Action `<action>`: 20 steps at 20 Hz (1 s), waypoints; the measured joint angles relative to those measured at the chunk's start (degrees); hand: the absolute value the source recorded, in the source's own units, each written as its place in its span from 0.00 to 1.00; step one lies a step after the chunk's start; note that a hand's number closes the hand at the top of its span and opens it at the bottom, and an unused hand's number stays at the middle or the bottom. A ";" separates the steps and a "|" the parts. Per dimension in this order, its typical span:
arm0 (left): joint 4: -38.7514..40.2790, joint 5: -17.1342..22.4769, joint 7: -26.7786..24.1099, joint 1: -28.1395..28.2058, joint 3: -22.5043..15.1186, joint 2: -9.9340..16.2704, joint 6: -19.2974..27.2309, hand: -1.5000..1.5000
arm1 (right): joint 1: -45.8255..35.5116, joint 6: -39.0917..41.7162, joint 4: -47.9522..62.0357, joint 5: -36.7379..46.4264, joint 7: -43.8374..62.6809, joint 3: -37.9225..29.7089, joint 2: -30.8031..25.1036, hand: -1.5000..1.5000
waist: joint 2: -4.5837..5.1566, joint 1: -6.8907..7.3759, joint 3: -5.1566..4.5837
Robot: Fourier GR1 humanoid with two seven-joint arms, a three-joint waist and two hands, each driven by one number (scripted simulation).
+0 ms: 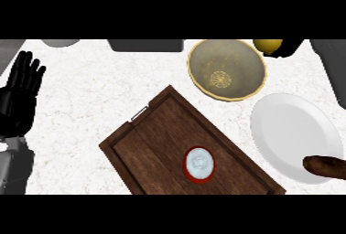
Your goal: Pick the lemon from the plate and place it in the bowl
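Black against the pale speckled counter (88, 91), our left hand (20, 93) rests at the left edge of the frame, fingers straight and pointing up, holding nothing. Moving right, we see a dark wooden tray (169, 132) lying diagonally in the lower middle, with a small red-rimmed white dish (200, 164) on it. Above and to its right sits the tan bowl (226, 68), nothing in it but a pattern on its bottom. At the upper right, just beyond the bowl's rim, we see the lemon (267, 45) with our right hand (287, 48) curled round it from the right. Lower right lies the white plate (294, 135), with a brown item (326, 167) on its lower edge.
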 measured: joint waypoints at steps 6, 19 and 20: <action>-0.10 -0.20 -0.35 -0.27 0.10 0.05 -0.15 0.50 | 3.67 -5.27 1.10 0.63 5.84 0.32 4.38 0.00 | 0.33 0.47 0.02; 0.53 -0.48 0.13 -1.80 -0.36 -0.40 -0.09 0.50 | 6.27 -8.77 4.51 -12.15 7.51 -12.17 9.22 0.00 | 0.79 1.15 0.08; 0.50 -0.45 0.03 -1.71 -0.40 -0.37 -0.28 0.50 | 6.08 -9.48 4.31 -13.24 7.42 -13.32 8.82 0.00 | 0.82 1.24 0.09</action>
